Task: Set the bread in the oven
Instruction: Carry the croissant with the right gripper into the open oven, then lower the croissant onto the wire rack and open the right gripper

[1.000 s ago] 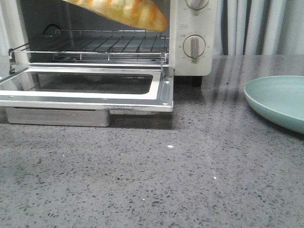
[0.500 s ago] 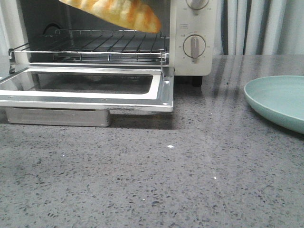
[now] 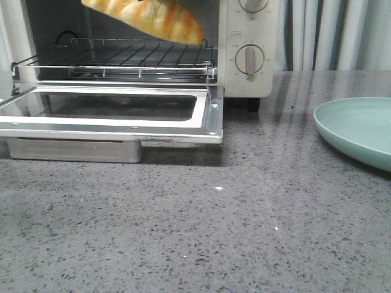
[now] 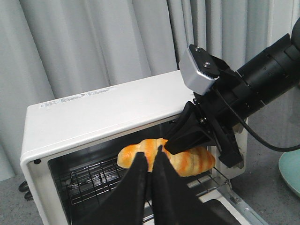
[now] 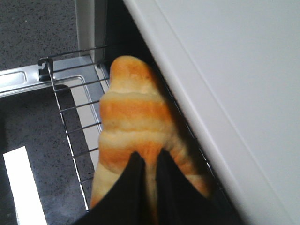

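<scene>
Bread hangs tilted above wire rack at oven mouth. Right end effector pinches it near middle. Looks light, soft; gentle mid-body grip suits. Left end effector closed, empty.

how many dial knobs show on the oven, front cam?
2. Both on the oven's right control panel: the lower knob fully visible, the upper knob cut by the frame's top edge. More may sit above, out of view.

A golden-orange, cream-ridged bread roll is seen tilted, right end lowest, above the wire rack inside a cream-white toaster oven, whose glass door is lowered flat.
</scene>
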Controlling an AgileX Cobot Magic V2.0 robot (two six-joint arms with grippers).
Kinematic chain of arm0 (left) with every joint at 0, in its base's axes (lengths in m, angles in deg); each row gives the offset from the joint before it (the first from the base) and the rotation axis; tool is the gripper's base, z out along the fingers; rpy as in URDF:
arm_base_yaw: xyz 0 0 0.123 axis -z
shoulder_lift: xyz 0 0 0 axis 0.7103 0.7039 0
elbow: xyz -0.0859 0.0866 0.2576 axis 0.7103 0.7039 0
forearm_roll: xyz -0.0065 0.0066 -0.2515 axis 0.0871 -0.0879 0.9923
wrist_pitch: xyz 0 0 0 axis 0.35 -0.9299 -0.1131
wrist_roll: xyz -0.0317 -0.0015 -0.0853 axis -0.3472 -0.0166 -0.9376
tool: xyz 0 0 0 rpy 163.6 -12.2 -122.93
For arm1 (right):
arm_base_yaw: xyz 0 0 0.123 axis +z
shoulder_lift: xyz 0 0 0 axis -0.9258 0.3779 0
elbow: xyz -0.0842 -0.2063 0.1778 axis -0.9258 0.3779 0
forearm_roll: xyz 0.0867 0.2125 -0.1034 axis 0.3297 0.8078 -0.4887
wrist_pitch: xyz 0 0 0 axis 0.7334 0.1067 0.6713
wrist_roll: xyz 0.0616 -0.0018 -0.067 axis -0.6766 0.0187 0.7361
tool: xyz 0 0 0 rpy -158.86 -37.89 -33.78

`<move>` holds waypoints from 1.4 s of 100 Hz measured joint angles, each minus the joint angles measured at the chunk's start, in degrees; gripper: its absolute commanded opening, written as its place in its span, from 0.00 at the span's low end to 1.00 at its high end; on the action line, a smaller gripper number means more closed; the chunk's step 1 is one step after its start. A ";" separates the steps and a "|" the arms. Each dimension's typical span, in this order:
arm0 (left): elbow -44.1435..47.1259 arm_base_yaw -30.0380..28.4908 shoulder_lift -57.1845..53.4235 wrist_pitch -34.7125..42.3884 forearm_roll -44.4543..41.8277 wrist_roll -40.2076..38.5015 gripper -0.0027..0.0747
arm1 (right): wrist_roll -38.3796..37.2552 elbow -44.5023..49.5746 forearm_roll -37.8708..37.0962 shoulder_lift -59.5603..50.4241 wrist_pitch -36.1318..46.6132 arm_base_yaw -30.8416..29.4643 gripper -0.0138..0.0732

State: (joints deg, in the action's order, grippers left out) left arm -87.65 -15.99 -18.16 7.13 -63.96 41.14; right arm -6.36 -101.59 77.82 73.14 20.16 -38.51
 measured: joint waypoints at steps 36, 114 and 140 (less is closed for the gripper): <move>0.00 0.00 0.00 0.00 -0.04 0.00 0.01 | 0.00 -0.24 0.00 0.49 0.92 0.10 0.09; 0.00 0.00 0.00 0.00 -0.04 0.00 0.01 | 0.10 -0.42 -0.20 0.49 -0.66 0.32 0.45; 0.00 0.00 0.00 0.00 -0.04 0.00 0.01 | 0.10 -0.42 -0.20 0.49 -0.88 0.32 0.47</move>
State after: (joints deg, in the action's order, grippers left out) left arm -87.65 -15.99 -18.16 7.13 -64.00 41.14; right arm -6.26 -102.01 77.61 73.64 19.27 -38.20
